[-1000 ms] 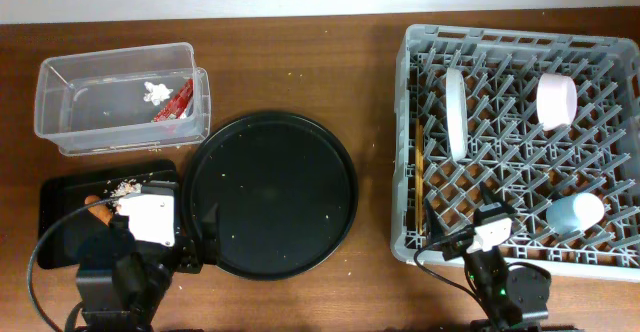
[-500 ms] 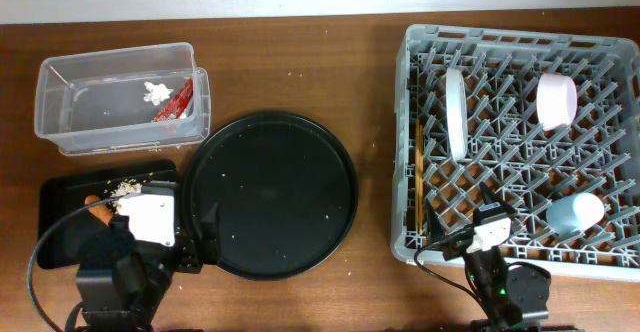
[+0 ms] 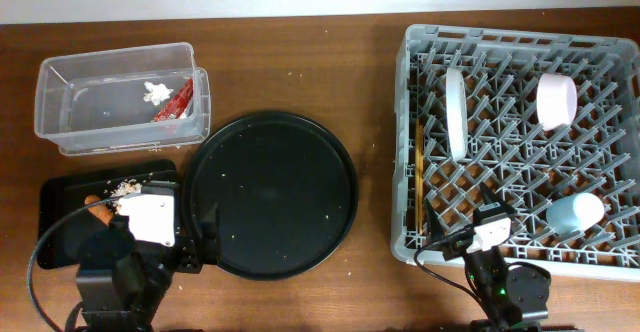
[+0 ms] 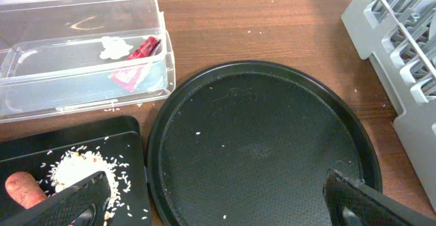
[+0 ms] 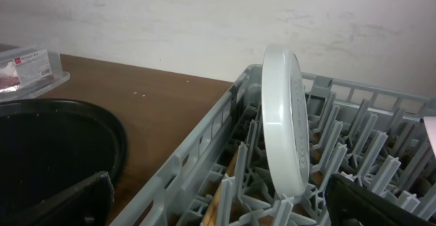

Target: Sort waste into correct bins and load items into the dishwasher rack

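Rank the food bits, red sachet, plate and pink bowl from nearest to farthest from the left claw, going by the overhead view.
1. The food bits, in the black tray right beside the left claw.
2. The red sachet, in the clear tub beyond it.
3. The plate, on edge at the left of the rack.
4. The pink bowl, further right in the rack.

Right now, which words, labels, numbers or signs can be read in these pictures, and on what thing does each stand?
No text can be read.
red sachet wrapper in the clear tub: small print on a pale patch, too blurred to read.
dishwasher rack, plate, large round black tray: no lettering visible.
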You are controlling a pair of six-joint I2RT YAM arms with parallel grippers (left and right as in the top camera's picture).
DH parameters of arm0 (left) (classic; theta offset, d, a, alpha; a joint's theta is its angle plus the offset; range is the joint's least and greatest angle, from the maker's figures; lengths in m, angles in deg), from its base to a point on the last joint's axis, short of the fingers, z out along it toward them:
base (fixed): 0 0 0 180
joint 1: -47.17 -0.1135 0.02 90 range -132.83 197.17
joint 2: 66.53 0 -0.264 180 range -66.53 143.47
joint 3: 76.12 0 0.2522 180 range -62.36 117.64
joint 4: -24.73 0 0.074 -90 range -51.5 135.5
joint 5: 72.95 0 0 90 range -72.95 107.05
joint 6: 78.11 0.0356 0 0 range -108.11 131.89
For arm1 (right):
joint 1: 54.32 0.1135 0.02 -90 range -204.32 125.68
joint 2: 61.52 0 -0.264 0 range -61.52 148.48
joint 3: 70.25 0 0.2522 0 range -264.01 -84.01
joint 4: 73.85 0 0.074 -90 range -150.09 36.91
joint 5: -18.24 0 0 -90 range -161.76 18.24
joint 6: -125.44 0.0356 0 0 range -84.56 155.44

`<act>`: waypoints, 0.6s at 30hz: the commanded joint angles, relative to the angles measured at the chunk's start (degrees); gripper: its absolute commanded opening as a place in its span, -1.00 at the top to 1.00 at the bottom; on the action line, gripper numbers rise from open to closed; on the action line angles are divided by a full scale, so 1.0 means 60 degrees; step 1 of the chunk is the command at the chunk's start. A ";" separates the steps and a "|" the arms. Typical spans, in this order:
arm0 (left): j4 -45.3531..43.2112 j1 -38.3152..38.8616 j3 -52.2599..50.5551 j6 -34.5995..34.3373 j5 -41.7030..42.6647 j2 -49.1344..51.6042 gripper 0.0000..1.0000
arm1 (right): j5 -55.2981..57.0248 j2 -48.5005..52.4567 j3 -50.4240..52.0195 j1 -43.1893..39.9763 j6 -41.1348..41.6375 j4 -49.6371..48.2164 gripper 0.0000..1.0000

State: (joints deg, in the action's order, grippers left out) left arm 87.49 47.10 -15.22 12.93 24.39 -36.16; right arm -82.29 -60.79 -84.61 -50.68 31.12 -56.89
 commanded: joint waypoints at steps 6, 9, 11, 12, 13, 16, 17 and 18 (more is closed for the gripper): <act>-0.0011 -0.0026 -0.0204 -0.0058 0.0135 -0.0168 -0.98 | 0.0084 -0.0087 0.0047 0.0080 0.0015 0.0069 -0.96; -0.0219 -0.0026 -0.0954 -0.0058 0.0135 -0.0710 -0.99 | 0.0084 -0.0091 0.0047 0.0080 0.0015 0.0069 -0.96; -0.0754 -0.0026 -0.1687 -0.0058 0.0131 -0.1180 -0.98 | 0.0084 -0.0087 0.0047 0.0080 0.0015 0.0066 -0.97; -0.1173 -0.0026 -0.2142 -0.0058 0.0135 -0.1468 -0.98 | 0.0084 -0.0091 0.0047 0.0080 0.0015 0.0066 -0.96; -0.1749 -0.0026 -0.2656 -0.0062 0.0138 -0.1807 -0.98 | 0.0084 -0.0091 0.0047 0.0080 0.0015 0.0066 -0.97; -0.3548 -0.0018 -0.3985 -0.0062 0.0160 -0.2572 -0.98 | 0.0084 -0.0091 0.0047 0.0080 0.0015 0.0066 -0.96; -0.4295 -0.0015 -0.4488 -0.0062 0.0186 -0.2856 -0.98 | 0.0084 -0.0087 0.0047 0.0080 0.0015 0.0066 -0.96; -0.5034 -0.0018 -0.4954 -0.0062 0.0251 -0.3115 -0.98 | 0.0084 -0.0091 0.0047 0.0080 0.0015 0.0066 -0.97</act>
State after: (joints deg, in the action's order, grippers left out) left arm 64.93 47.10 -38.50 12.93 24.63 -50.83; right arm -82.26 -60.83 -84.61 -50.68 31.12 -56.87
